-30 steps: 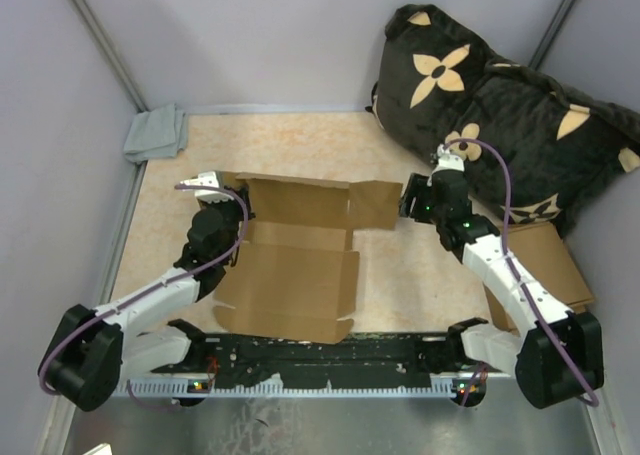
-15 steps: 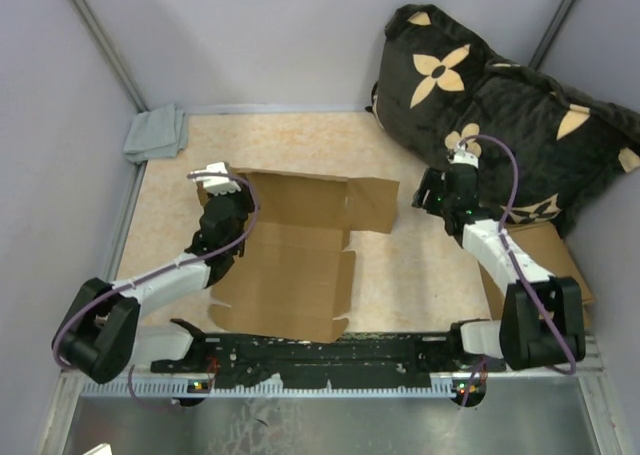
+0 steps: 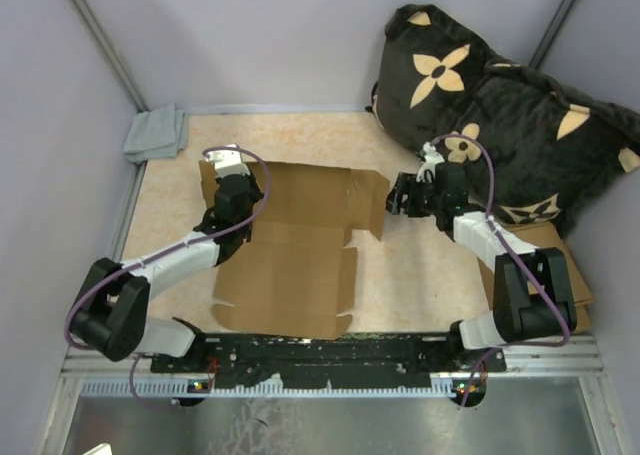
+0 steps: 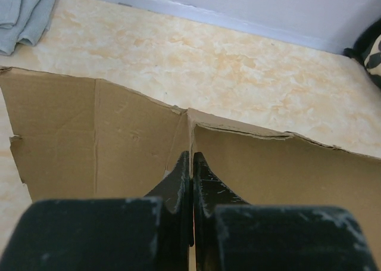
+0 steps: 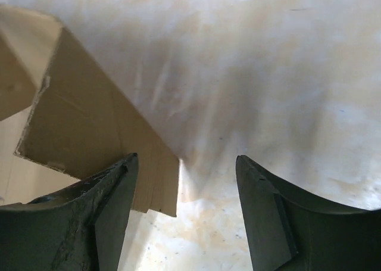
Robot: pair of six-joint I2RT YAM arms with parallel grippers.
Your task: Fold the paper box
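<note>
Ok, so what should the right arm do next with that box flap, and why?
Probably push the flap inward with the right gripper. Its jaws stand open with the end flap of the paper box in front of them, close to one side and not gripped, while the left gripper is shut on the back panel's left corner.

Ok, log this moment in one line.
task: fold box | left jaws: shut, at back left corner | right jaws: open, at right flap | box: open
</note>
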